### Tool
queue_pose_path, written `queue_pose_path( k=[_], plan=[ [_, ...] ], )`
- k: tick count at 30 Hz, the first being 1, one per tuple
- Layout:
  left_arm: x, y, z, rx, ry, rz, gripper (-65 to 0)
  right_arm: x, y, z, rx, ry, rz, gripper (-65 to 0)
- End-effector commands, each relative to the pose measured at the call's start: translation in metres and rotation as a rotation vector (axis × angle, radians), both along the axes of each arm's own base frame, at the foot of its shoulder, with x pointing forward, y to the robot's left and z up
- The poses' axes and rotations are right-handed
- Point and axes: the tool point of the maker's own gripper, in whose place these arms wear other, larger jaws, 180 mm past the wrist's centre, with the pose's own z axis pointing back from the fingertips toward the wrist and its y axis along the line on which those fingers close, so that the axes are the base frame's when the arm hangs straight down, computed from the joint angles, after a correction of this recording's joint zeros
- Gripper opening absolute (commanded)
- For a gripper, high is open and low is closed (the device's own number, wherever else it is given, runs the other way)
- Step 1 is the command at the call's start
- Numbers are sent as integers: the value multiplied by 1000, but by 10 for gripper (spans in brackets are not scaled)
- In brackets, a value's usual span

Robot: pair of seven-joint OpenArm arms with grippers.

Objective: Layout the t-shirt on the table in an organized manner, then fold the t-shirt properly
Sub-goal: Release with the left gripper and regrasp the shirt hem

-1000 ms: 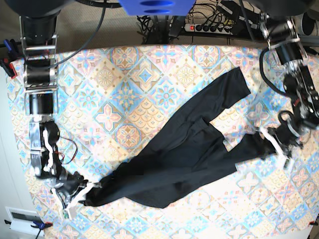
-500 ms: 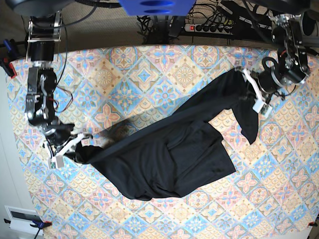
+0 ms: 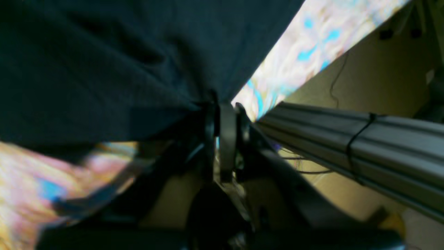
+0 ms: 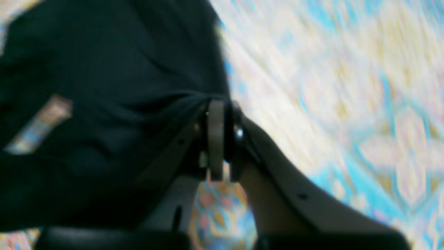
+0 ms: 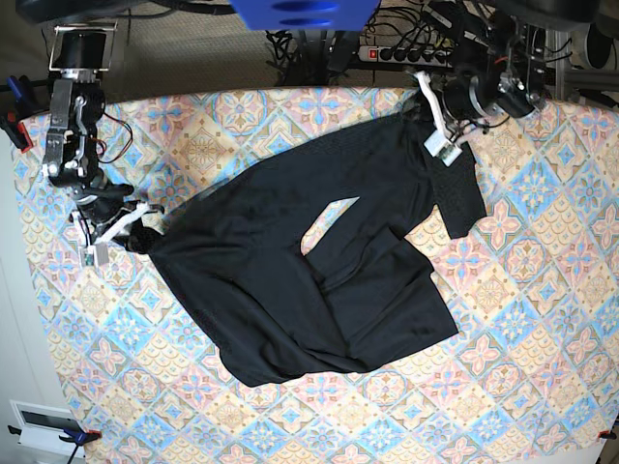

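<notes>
The black t-shirt [image 5: 290,271] lies crumpled and stretched diagonally across the patterned table [image 5: 542,319], with a small gap of cloth showing near its middle. My right gripper [image 5: 124,232], at the left of the base view, is shut on one corner of the fabric. My left gripper [image 5: 437,124], near the table's far edge at the upper right, is shut on another part of it. In the left wrist view the left gripper [image 3: 219,116] pinches the t-shirt [image 3: 104,62]. In the right wrist view the right gripper [image 4: 220,116] pinches bunched black t-shirt fabric [image 4: 104,86] above the table [image 4: 347,86].
A power strip [image 5: 406,53] and cables lie beyond the table's far edge. A blue part [image 5: 305,12] hangs at top centre. A red clamp [image 5: 17,126] sits at the left edge. A grey rail [image 3: 364,146] runs close by the left gripper.
Both grippers have moved toward the table's far edge, pulling the t-shirt with them. The shirt has shifted up the base view and spread wider between them.
</notes>
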Motion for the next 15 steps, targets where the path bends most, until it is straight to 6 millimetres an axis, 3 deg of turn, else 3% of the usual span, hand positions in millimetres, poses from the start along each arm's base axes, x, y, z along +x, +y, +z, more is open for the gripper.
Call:
queue_pose_path(
  k=[1, 4, 9, 12, 15],
  plan=[
    [5, 1, 6, 4, -31, -6, -650, 13, -6, 22, -29, -77, 1, -650],
    [0, -6, 0, 20, -19, -37, -634, 11, -15, 15, -121, -58, -1, -650],
    [-8, -4, -2, 43, 6, -91, -485, 8, -27, 8, -246, -34, -1, -650],
    [4, 1, 3, 41, -35, -61, -421, 8, -27, 7, -249, -32, -2, -650],
    [34, 13, 14, 35, -117, 30, -416, 8, -27, 7, -251, -32, -2, -650]
  ],
)
